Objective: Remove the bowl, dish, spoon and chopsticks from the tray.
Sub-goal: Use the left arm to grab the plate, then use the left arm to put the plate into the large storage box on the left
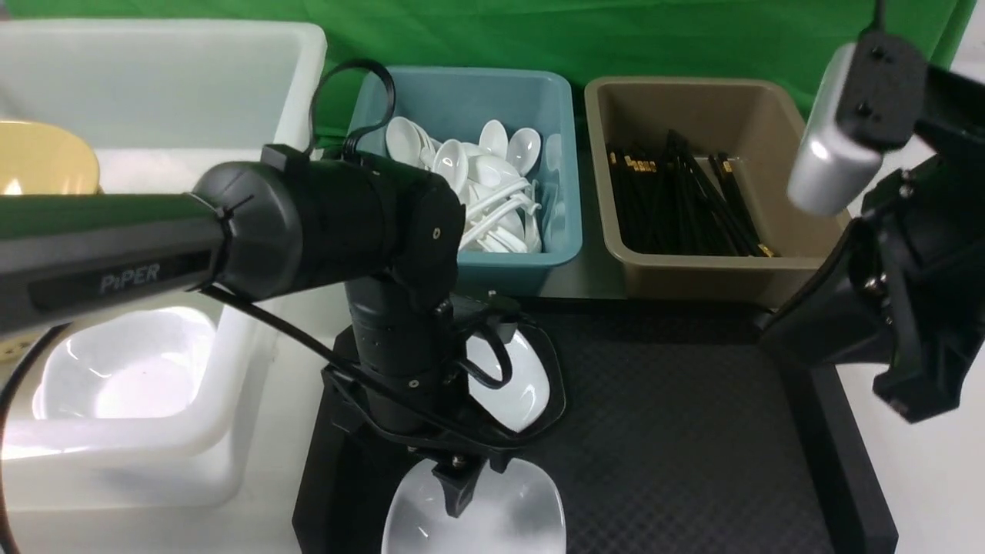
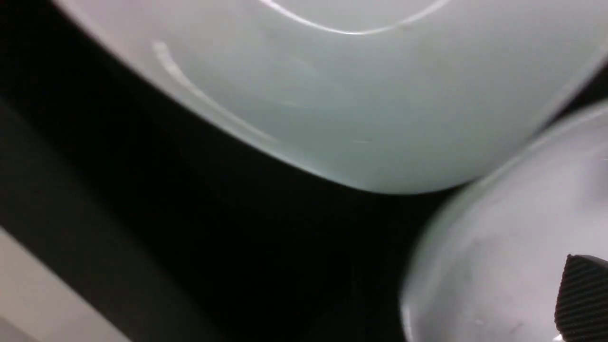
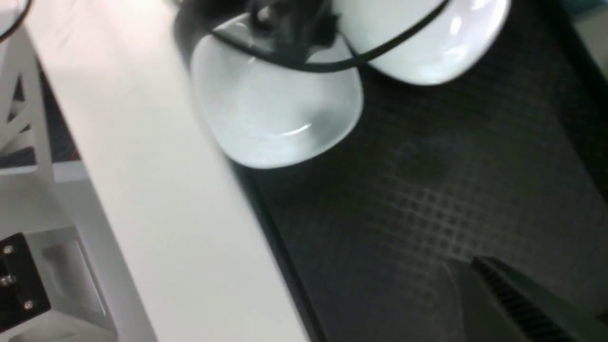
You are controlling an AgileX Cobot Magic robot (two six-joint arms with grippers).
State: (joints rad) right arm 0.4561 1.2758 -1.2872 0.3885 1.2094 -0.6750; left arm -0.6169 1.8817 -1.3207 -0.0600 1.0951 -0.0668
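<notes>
A robotics lab or test station is suggested: a robot arm [image 1: 308, 223] marked "PiPER" and a green cloth backdrop [image 1: 492, 35] can be seen.
</notes>
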